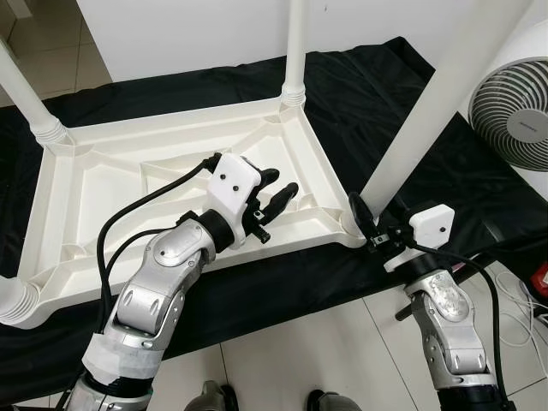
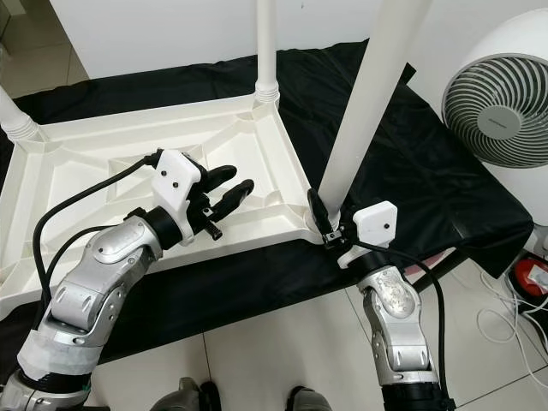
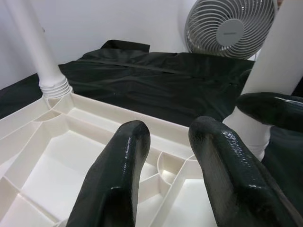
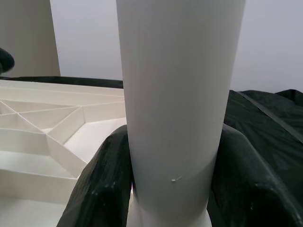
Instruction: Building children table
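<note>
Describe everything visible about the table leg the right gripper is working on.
The table leg is a plain white tube, plastic by the look, smooth apart from a tiny nick. It stands nearly upright, leaning slightly, its lower end in the corner socket of the upturned white tabletop, which lies on black cloth. The right gripper is closed around its base, one black finger on each side. Its top runs out of view.

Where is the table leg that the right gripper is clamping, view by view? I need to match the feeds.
Left eye view: the table leg rises from the tabletop's near right corner to the upper right.
Right eye view: the leg stands right of centre.
Left wrist view: it runs along the right edge.
Right wrist view: central, between the right gripper's fingers.
Shared landmark: the black cloth.
</note>
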Tool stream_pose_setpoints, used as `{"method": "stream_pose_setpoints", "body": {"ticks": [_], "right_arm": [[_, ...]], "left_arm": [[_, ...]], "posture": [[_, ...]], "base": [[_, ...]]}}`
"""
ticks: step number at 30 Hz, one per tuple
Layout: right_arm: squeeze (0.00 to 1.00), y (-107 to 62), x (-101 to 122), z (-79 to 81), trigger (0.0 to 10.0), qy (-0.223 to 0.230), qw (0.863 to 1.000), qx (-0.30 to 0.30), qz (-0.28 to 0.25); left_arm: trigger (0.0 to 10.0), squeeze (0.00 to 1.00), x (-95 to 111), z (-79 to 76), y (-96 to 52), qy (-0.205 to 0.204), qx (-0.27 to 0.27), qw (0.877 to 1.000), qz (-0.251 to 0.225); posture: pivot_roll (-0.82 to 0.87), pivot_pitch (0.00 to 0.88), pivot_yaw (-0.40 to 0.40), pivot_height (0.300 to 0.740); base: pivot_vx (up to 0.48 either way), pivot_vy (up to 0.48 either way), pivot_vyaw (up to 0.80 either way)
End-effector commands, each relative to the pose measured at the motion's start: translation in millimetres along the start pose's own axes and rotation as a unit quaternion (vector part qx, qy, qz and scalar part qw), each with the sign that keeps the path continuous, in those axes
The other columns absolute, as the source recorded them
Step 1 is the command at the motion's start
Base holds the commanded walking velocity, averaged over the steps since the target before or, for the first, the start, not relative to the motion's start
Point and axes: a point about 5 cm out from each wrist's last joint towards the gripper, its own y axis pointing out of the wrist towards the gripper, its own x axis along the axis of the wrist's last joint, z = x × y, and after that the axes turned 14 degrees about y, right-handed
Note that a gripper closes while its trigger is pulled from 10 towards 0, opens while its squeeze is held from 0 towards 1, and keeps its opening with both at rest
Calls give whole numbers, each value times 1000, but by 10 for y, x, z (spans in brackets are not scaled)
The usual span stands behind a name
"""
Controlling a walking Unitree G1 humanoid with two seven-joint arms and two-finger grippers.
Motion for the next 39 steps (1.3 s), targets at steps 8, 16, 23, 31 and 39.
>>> {"method": "stream_pose_setpoints", "body": {"ticks": [8,16,23,31,39], "right_arm": [[0,1,-412,-95,10000,30,982,-17,183],[0,143,-332,-167,10000,18,976,-23,216],[0,256,-201,-226,10000,25,973,-21,228],[0,327,-102,-270,10000,50,964,-16,262],[0,479,53,-315,10000,75,964,-14,255]], "left_arm": [[10000,0,30,-8,-12,3,-2,1000,-6],[10000,0,31,-15,-1,4,-2,1000,-8],[10000,0,33,-16,1,4,-2,1000,-8],[10000,0,38,-18,8,5,-3,1000,-11],[10000,0,41,-16,22,5,-3,1000,-13]], "posture": [[-95,147,70,740],[-97,137,62,740],[-98,134,61,740],[-103,130,61,740],[-104,123,57,740]], "base": [[0,0,0],[0,0,0],[0,0,0],[0,0,0],[0,0,0]]}}
